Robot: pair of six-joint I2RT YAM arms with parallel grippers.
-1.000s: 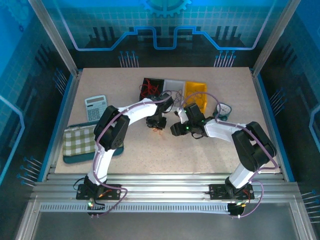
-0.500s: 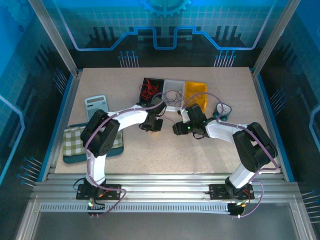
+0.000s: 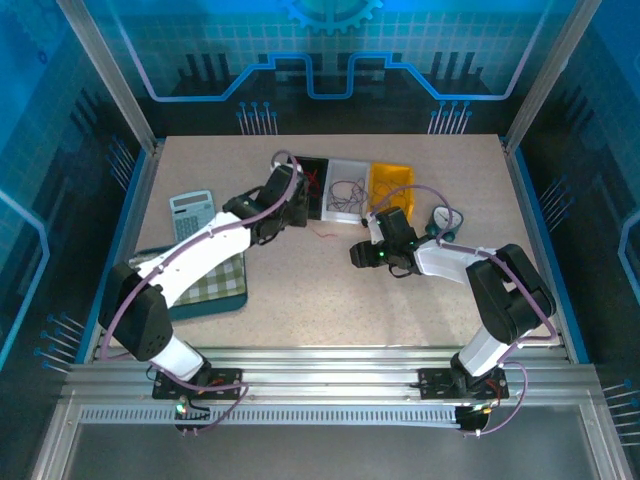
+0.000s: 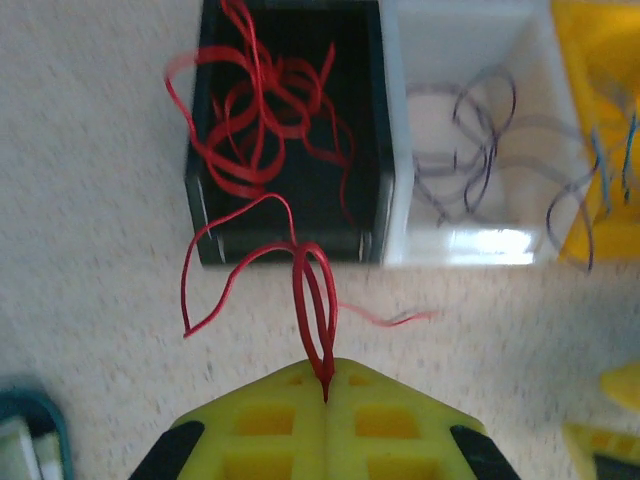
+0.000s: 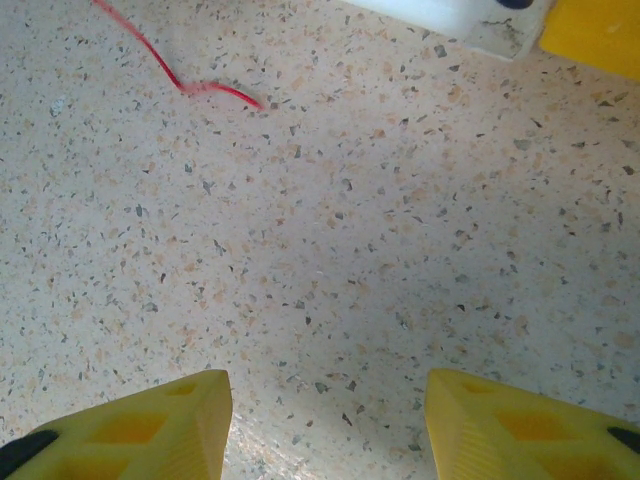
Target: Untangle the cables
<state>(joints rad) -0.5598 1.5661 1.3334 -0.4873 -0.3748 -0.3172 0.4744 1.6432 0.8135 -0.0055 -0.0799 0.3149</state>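
My left gripper [image 4: 325, 385] is shut on a loop of red cable [image 4: 315, 290], just in front of the black bin [image 4: 375, 150]. More red cables [image 4: 255, 120] lie curled in that bin and spill over its left wall. Thin grey cables [image 4: 470, 150] lie in the white bin [image 4: 440, 245] beside it. From above, the left gripper [image 3: 280, 215] is at the black bin [image 3: 300, 163], and a red strand [image 3: 322, 232] trails on the table. My right gripper [image 3: 362, 255] hovers open over bare table [image 5: 325, 420], with a red cable end [image 5: 180, 75] ahead of it.
A yellow bin [image 3: 390, 185] stands right of the white bin [image 3: 347, 165]. A calculator [image 3: 190, 212] and a checked pouch [image 3: 195, 285] lie at the left, under the left arm. A small teal object [image 3: 447, 222] sits behind the right arm.
The left arm has swung back and to the left, from beside the right gripper to the black bin, carrying the red cable. The right gripper has barely moved.
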